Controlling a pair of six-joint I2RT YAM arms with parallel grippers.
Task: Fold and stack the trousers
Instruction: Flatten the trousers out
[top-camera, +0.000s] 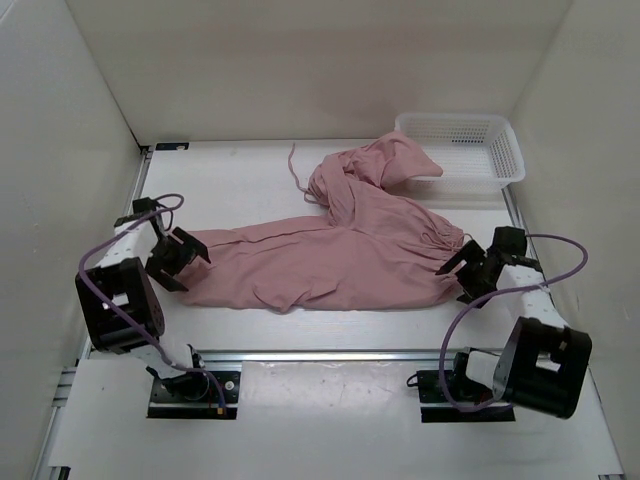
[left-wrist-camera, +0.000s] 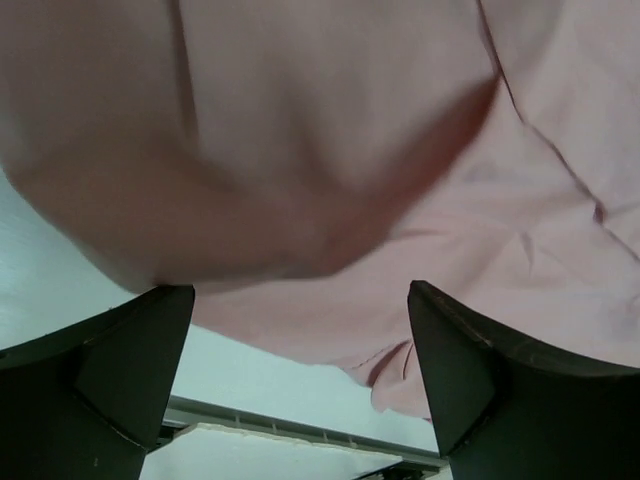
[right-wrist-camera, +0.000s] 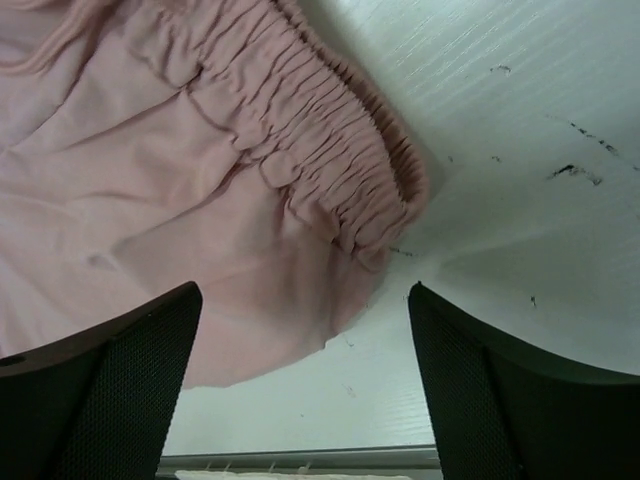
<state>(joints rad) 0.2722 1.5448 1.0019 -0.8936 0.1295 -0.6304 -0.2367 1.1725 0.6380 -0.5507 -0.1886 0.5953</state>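
Observation:
The dusty-pink trousers (top-camera: 330, 255) lie spread across the middle of the table, one leg running left, the other bunched towards the back with its end draped over a white basket. A drawstring (top-camera: 294, 165) trails at the back. My left gripper (top-camera: 183, 262) is open at the left leg's end, with the cloth (left-wrist-camera: 330, 150) just ahead of the jaws. My right gripper (top-camera: 462, 272) is open at the waist end, where the gathered elastic waistband (right-wrist-camera: 320, 150) lies ahead of the jaws. Nothing is held.
A white plastic basket (top-camera: 470, 150) stands at the back right. White walls close in the table on three sides. A metal rail (top-camera: 320, 355) runs along the near edge by the arm bases.

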